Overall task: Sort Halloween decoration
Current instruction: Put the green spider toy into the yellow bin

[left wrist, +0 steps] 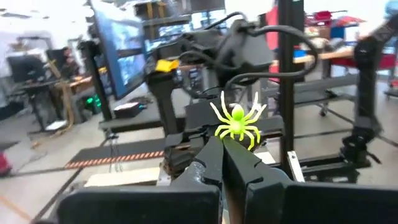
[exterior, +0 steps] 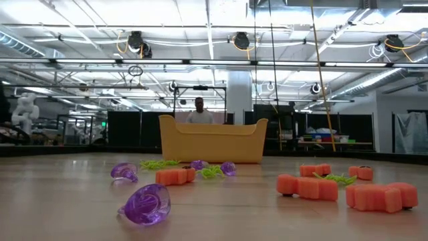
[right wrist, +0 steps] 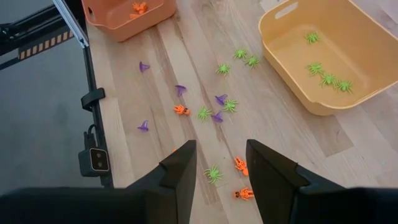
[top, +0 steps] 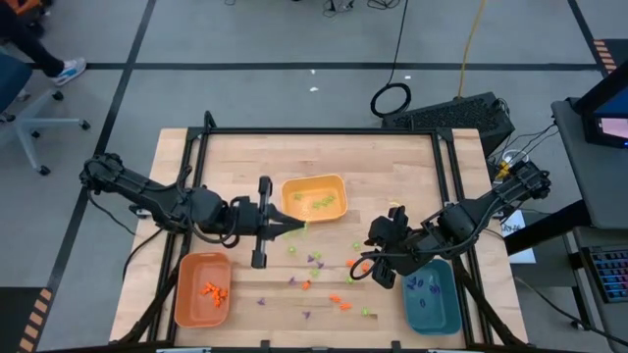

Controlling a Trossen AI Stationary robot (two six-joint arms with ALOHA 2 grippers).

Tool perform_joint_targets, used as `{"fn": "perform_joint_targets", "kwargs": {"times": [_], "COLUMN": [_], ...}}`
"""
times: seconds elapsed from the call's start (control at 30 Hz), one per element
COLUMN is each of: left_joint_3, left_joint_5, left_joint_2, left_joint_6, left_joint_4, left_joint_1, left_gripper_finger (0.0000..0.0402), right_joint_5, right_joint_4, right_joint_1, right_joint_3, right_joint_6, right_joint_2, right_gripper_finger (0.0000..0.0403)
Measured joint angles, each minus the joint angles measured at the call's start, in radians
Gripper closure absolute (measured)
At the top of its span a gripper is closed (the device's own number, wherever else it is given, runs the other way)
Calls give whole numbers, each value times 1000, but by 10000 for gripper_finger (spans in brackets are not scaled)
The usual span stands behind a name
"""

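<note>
Green spider [left wrist: 237, 122] pinched in left claw [left wrist: 225, 140] (right claw [right wrist: 221, 163] parted, empty).

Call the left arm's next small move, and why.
Probably carry on over the yellow tray and release: the left gripper is shut on a green spider, and that tray already holds green spiders. The right gripper hovers open over loose pieces.

Two dark jointed arms [top: 147, 196] — black cabling, blunt matte fingers [right wrist: 180, 168].
</note>
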Motion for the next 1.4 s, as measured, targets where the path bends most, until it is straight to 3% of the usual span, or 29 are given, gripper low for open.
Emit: {"fn": "perform_joint_targets", "kwargs": {"times": [0.33,0.57,0.83,1.03,1.2,1.4], "left_joint_3": [0,0,-1,-1,-1,-1], "left_joint_5": [-162,-165,-40,151,259,265], "left_joint_2": [1,1,35,134,240,336], "left_joint_6": [-249,-439,-514,-513,-514,-514], "left_joint_4": [-125,-315,-536,-602,-609,-612], "left_joint_1": [10,88,268,381,410,411], "left_gripper_finger": [402,402,402,402,402,402], "right_joint_5": [-1,-1,1,5,6,5], "right_joint_4": [0,0,-1,-1,-1,-11], "right_joint_1": [0,0,0,0,0,0], "right_joint_3": [0,0,0,0,0,0], "right_joint_6": [8,14,17,30,30,30], "right_joint_2": [0,0,0,0,0,0], "right_gripper_finger": [277,277,277,277,277,277]}}
